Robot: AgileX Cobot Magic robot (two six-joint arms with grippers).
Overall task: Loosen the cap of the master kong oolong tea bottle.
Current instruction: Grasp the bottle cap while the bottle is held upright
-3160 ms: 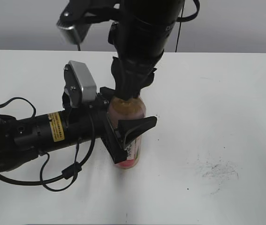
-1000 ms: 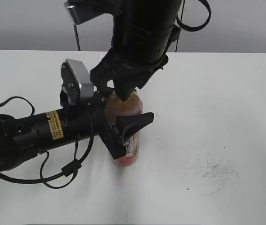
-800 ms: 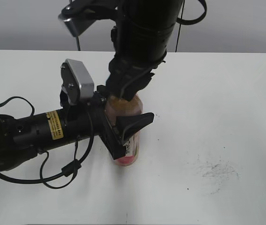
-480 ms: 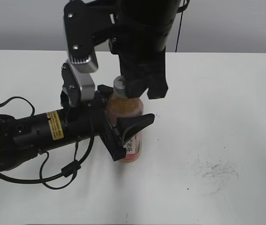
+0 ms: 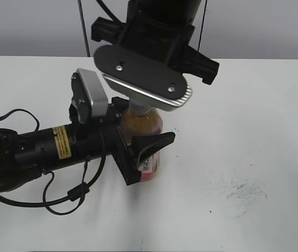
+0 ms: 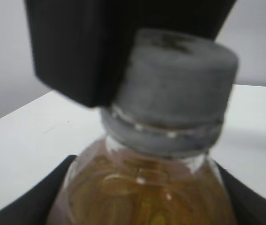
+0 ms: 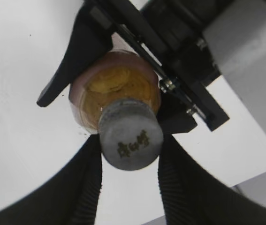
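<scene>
The master kong oolong tea bottle (image 5: 144,137) stands upright on the white surface (image 5: 254,121), and everything else gathers around it. The left end effector (image 5: 141,149) reaches in from the bottle's left side and is clamped on the bottle's body, one black finger in front of the label and the other behind the shoulder. The cap (image 7: 130,139) sits on the bottle's neck, grey and ribbed, with a dark mark on its top. The right end effector (image 7: 129,180) comes down from above the bottle, and its two ribbed black fingers (image 7: 89,174) press against opposite sides of the cap, closed on it. In the left wrist view, a black finger (image 6: 76,51) touches the cap (image 6: 175,89) on its left flank, above the amber tea.
</scene>
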